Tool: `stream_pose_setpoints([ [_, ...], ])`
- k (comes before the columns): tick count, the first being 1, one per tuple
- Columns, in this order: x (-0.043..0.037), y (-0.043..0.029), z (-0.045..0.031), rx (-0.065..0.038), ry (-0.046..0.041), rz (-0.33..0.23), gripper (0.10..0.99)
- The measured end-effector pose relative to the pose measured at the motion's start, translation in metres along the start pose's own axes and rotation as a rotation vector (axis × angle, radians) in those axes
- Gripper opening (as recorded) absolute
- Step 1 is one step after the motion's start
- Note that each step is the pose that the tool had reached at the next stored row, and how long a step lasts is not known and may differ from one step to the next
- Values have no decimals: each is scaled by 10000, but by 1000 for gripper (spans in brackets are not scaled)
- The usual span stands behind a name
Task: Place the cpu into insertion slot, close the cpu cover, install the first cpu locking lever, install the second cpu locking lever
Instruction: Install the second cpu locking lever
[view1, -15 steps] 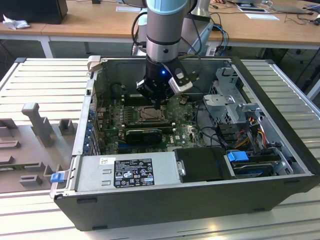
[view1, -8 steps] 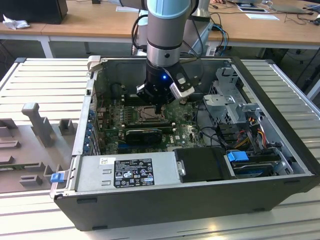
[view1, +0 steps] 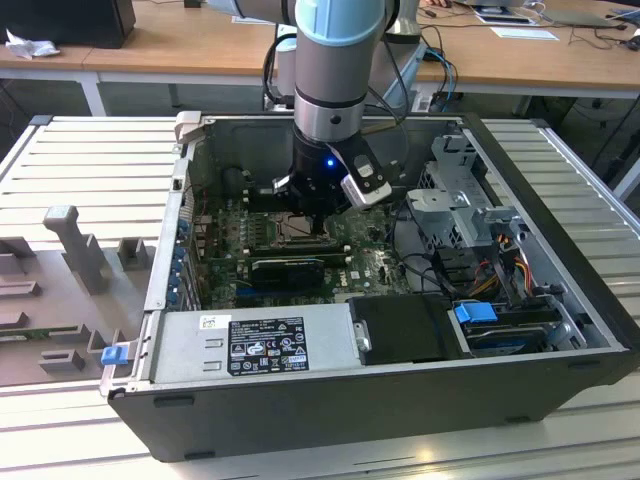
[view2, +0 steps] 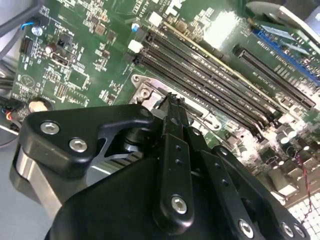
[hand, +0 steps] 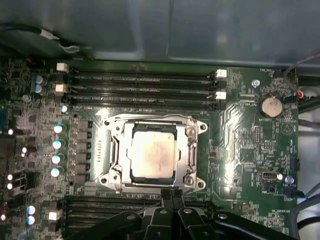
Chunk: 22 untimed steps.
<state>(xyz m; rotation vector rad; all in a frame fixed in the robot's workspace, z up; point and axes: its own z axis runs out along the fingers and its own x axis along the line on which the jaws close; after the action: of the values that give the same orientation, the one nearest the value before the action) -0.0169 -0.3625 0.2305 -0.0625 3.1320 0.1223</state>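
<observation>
Sitting flat in the insertion slot (hand: 152, 186), the cpu (hand: 152, 157) lies under the closed cpu cover (hand: 116, 150); it looks light, stiff and fragile, best held by its edges. The hand (hand: 171, 192) hovers beside the socket, fingers clenched together and empty

Only the word BATTERY by the coin cell can be made out; the white-and-black label (view1: 265, 345) on the power supply (view1: 250, 345) carries fine print and marks too small to read; the motherboard (hand: 250, 150) bears other tiny white lettering, equally unreadable.
</observation>
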Motion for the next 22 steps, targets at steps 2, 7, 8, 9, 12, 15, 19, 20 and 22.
stream_pose_setpoints([
  [2, 35, -36, -3, -122, -5, 1, 106],
  [7, 219, -100, -5, -213, -7, -10, 106],
  [8, 227, -109, 11, -241, -8, -25, 106],
  [9, 228, -114, 32, -251, -8, -40, 106],
  [12, 244, -134, 73, -353, -5, -100, 106],
  [15, 254, -149, 72, -371, -6, -100, 106],
  [19, 270, -169, 70, -386, -6, -104, 106],
  [20, 270, -169, 70, -386, -6, -104, 106],
  [22, 271, -170, 71, -387, -6, -104, 106],
])
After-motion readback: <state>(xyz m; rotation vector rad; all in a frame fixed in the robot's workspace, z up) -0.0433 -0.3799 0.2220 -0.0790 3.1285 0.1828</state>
